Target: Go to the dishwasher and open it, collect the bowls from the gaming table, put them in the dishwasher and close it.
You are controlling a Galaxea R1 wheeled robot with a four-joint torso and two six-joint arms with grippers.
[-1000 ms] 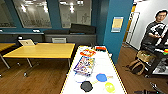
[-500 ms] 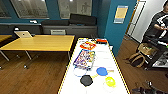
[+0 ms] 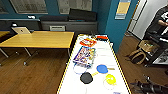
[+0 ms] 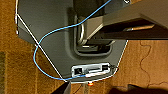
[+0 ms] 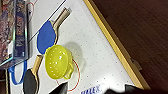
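The gaming table (image 3: 105, 53) is a long white top with a yellow rim, running away from me in the head view. On its near end lies a yellow perforated bowl (image 3: 110, 79), also seen in the right wrist view (image 5: 56, 62). Beside it lie a blue paddle (image 3: 102, 68) (image 5: 46, 36) and a black paddle (image 3: 86, 77) (image 5: 30, 81), both with wooden handles. My right gripper (image 5: 87, 91) hangs open just off the table's right edge, close to the yellow bowl. My left gripper (image 4: 87, 91) is open over the wooden floor beside my own grey base. The dishwasher is out of view.
A colourful box (image 3: 84, 55), a blue loop (image 3: 78, 68) and red items (image 3: 88, 42) lie further along the table. A wooden desk (image 3: 40, 38) with a laptop (image 3: 21, 30) stands to the left. At the right are a person (image 3: 160, 22) and bags (image 3: 138, 56) on the floor.
The camera has tilted down, so the white table with the bowl and paddles sits higher in view. The things on the table have not moved.
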